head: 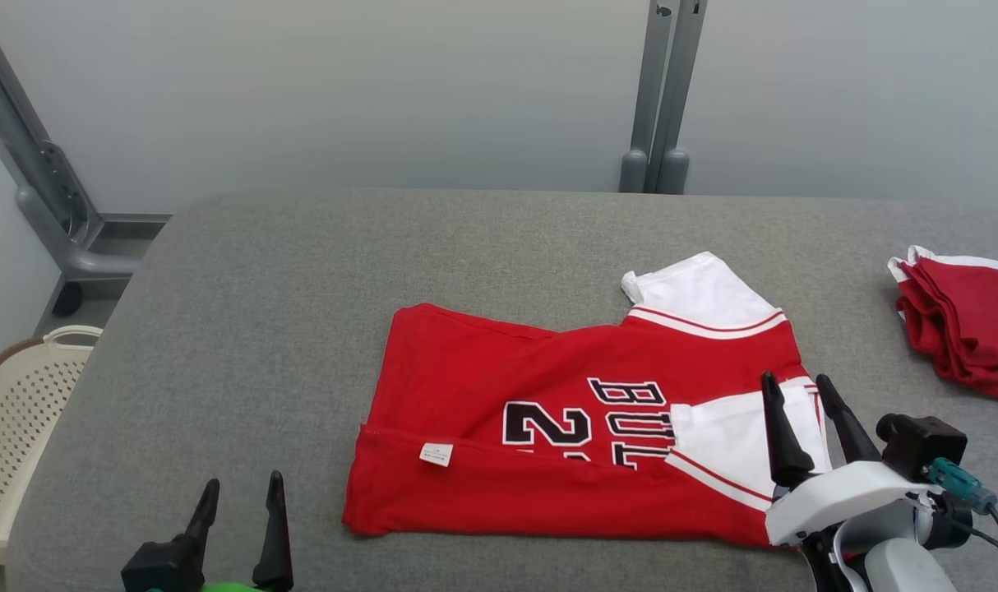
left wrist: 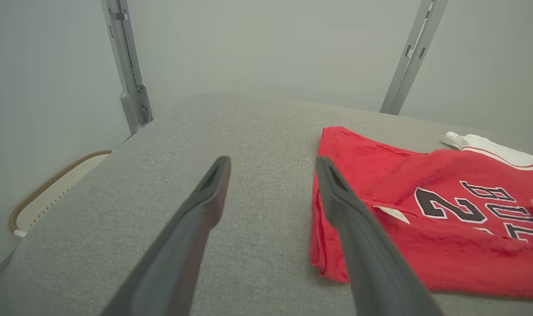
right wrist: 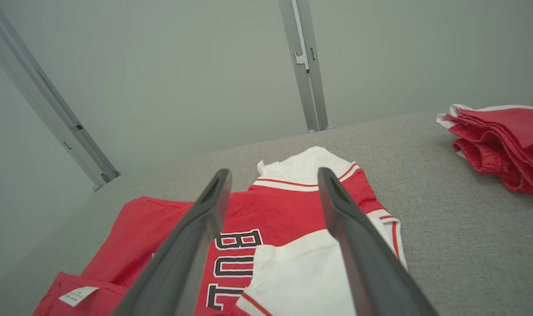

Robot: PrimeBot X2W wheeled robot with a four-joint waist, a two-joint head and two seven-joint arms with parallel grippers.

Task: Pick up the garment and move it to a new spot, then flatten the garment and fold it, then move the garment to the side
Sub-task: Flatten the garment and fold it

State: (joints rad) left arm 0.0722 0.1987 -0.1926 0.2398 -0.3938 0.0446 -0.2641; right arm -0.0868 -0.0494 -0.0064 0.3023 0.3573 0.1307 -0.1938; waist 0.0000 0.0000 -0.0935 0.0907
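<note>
Garment (head: 499, 370), long axis running left-right: your right gripper (head: 795, 380) hovers over its right end, left gripper (head: 244, 481) near its left end, both spread, empty.

Red garment (head: 482, 370) bears black letters "BUL" and a "2"; its white tag (head: 436, 454) is unreadable.

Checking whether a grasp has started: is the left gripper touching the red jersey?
Apart. The head view shows bare grey table between the left gripper and the red jersey.
</note>
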